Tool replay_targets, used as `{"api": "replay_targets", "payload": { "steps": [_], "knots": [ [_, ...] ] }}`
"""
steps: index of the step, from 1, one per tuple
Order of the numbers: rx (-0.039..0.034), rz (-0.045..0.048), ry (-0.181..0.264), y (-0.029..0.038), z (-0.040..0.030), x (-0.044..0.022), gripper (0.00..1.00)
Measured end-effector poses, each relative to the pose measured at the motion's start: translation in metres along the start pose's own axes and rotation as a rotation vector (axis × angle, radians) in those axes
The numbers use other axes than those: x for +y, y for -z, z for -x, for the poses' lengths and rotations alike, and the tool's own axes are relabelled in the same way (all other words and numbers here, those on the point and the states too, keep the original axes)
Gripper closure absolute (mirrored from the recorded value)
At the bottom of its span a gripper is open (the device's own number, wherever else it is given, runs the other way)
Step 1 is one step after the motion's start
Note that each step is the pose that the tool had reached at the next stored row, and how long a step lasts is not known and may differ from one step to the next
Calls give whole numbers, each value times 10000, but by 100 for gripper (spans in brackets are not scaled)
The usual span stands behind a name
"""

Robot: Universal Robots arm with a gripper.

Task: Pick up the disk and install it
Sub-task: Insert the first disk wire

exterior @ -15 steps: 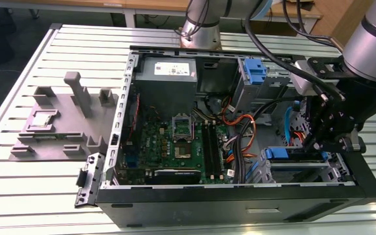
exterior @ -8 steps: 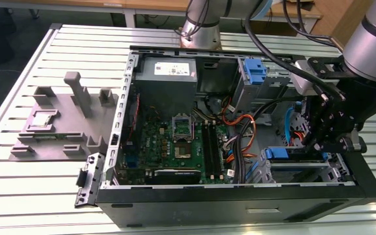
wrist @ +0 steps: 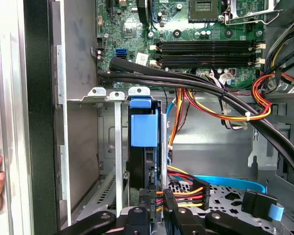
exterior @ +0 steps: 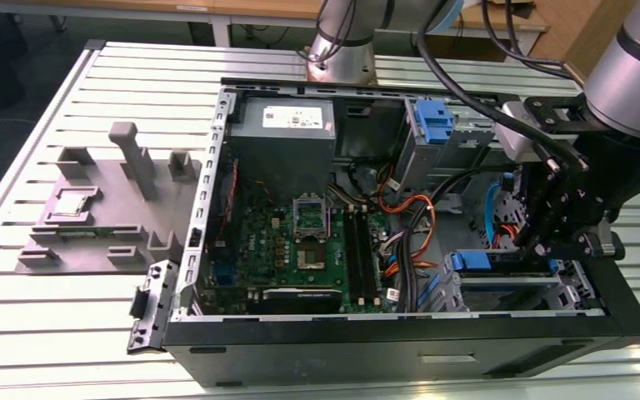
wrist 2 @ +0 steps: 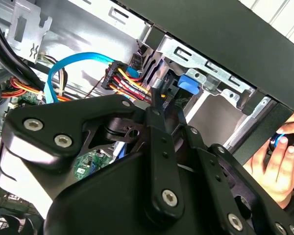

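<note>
Exterior view: gripper (exterior: pixel 553 237) lowered into the open computer case (exterior: pixel 409 333), over the drive bay. First wrist view: the disk (wrist: pixel 144 147) stands on edge in the bay, blue rail showing, the fingertips beside its lower end. Second wrist view: a hand (wrist 2: pixel 279 156) rests outside the case.

An open black computer case (exterior: pixel 409 350) lies on a slatted metal table (exterior: pixel 76 317). Inside, a green motherboard (exterior: pixel 297 250) sits at 6 o'clock of the grey power supply (exterior: pixel 284 133). At the case's 9 o'clock stands a grey fixture block (exterior: pixel 109 208).
</note>
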State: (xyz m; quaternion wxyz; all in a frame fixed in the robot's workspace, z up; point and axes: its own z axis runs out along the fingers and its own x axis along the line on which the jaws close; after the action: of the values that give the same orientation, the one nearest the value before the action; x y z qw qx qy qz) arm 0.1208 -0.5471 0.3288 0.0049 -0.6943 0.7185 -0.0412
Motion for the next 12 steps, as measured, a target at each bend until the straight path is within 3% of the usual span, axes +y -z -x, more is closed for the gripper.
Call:
{"api": "replay_targets", "payload": {
  "steps": [5,12],
  "knots": [
    [3,0,0,22,-1,-1,76],
    [-11,19,0,101,-5,-6,76]
  ]
}}
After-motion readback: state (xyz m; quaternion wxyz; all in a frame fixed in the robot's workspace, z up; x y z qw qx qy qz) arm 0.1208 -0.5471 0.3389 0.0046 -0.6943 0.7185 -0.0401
